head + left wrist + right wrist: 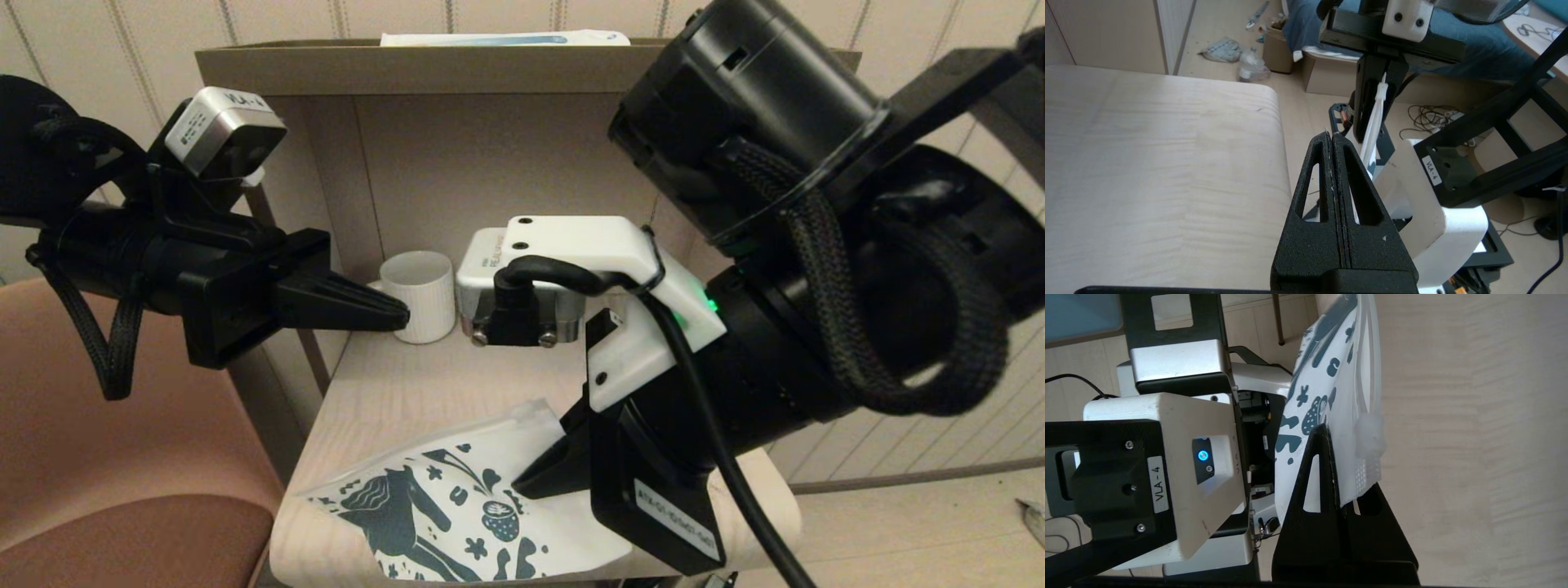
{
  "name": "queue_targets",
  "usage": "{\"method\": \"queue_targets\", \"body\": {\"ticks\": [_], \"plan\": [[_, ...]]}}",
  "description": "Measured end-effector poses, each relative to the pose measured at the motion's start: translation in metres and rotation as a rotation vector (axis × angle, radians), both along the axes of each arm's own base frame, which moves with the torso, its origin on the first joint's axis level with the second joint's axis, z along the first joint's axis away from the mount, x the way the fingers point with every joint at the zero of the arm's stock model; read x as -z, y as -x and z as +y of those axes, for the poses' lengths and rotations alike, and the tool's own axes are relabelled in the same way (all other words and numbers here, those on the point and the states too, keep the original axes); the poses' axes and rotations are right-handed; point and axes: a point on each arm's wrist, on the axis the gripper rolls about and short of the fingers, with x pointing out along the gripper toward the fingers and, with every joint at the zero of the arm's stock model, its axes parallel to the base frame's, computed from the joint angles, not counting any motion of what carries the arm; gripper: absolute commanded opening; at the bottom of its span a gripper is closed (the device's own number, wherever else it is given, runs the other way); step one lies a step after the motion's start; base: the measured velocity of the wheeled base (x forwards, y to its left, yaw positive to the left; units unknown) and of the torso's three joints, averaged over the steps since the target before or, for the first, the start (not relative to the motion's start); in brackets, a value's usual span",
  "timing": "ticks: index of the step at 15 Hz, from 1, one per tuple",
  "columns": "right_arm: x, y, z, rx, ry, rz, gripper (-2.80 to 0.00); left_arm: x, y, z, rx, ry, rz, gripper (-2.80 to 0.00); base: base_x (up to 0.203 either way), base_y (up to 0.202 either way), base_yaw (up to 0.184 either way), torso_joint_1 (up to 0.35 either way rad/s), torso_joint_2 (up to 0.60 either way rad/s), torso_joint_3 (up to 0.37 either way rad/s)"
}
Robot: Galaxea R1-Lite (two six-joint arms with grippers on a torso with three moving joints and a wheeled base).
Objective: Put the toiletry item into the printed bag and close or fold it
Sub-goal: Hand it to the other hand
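The printed bag (457,506), a white pouch with a dark teal horse and doodles, hangs at the table's front edge. My right gripper (522,487) is shut on its upper right edge. In the right wrist view the black fingers (1316,465) pinch the bag (1323,375) near its zip strip. The left wrist view shows the bag (1376,122) edge-on, hanging from that gripper. My left gripper (400,312) is shut on nothing and hovers beside the mug, its tips (1332,136) pressed together. The toiletry item is visible on the shelf top.
A white mug (420,294) stands at the back of the light wood table (392,392), inside a beige alcove. A long white-and-blue box (506,37) lies on the shelf top. A brown seat (122,490) is to the left.
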Motion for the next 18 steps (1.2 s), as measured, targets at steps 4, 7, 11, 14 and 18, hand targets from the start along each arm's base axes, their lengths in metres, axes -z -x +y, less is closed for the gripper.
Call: {"method": "queue_targets", "body": {"ticks": [4,7,11,14,18], "plan": [[-0.003,0.007,0.000,-0.019,-0.010,-0.006,-2.80,-0.003,0.004,-0.002,0.014,0.006,0.002,-2.80,0.000,0.000,0.000,0.000,0.00,0.000],[-0.006,0.010,0.003,-0.012,-0.022,-0.028,-2.80,-0.004,0.005,-0.003,0.016,0.002,0.000,-2.80,0.000,0.000,0.000,0.000,0.00,0.000],[-0.008,0.007,0.009,0.027,-0.079,-0.032,-2.80,-0.005,0.011,-0.007,0.027,-0.013,0.011,0.00,0.000,0.000,0.000,0.000,0.00,0.000],[-0.007,0.004,0.013,0.037,-0.098,-0.031,-2.80,-0.007,0.011,-0.008,0.026,-0.019,0.016,0.00,0.000,0.000,0.000,0.000,0.00,0.000],[-0.005,0.001,0.017,0.053,-0.110,-0.011,-2.80,-0.007,0.008,-0.008,0.030,-0.011,0.026,0.00,0.000,0.000,0.000,0.000,0.00,0.000]]}}
